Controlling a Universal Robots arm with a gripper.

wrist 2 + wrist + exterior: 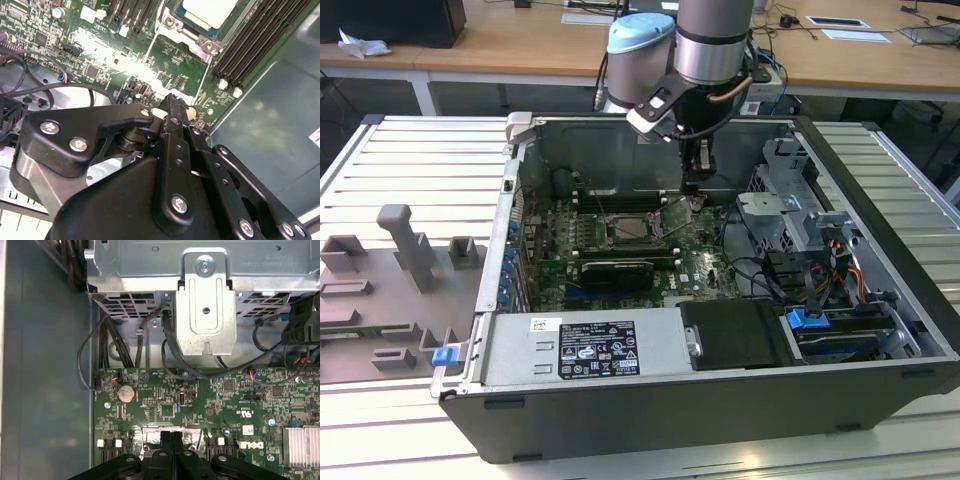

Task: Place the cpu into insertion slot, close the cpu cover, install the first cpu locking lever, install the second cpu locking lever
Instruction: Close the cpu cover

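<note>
On the slatted counter sits the open computer case, and the gripper hangs low inside it over the green circuit board, just beside the insertion slot. Its fingers are drawn together, with nothing clearly between them. The cpu lies in the slot with the cpu cover framing it, so I judge the lever steps are in hand. A thin wire lever runs alongside, and any move on it calls for fine aim.
</note>
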